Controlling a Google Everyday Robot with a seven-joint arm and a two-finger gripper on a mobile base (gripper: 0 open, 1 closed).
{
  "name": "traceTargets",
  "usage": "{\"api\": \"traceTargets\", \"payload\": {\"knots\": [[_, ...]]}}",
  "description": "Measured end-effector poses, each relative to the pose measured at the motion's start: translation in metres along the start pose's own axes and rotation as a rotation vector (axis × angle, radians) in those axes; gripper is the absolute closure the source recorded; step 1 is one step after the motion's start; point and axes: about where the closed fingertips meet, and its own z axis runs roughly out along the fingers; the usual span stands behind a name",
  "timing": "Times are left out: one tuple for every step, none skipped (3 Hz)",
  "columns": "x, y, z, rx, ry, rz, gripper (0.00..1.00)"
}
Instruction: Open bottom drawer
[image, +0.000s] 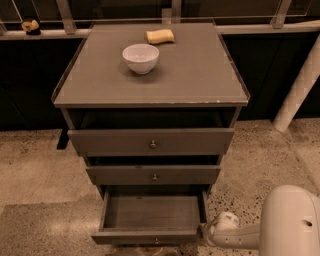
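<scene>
The grey-brown cabinet (200, 80) has three drawers. The bottom drawer (150, 214) is pulled out toward me, and its empty inside shows. Its slim front (125, 236) carries a tiny knob (156, 241) at the lower edge of the view. My white arm (287, 225) comes in from the bottom right. The gripper (212, 231) sits low by the floor, right beside the drawer's front right corner.
The top drawer (110, 142) and the middle drawer (120, 175) stand slightly out. A white bowl (141, 57) and a yellow sponge (160, 36) rest on the cabinet top. A white pillar (300, 85) leans at the right. Speckled floor (35, 175) lies to the left.
</scene>
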Motion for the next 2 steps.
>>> {"api": "traceTargets", "payload": {"knots": [[-0.0016,0.0121,0.0020,0.009,-0.017,-0.014,1.00],[-0.0024,0.0113,-0.0014,0.009,-0.017,-0.014,1.00]]}}
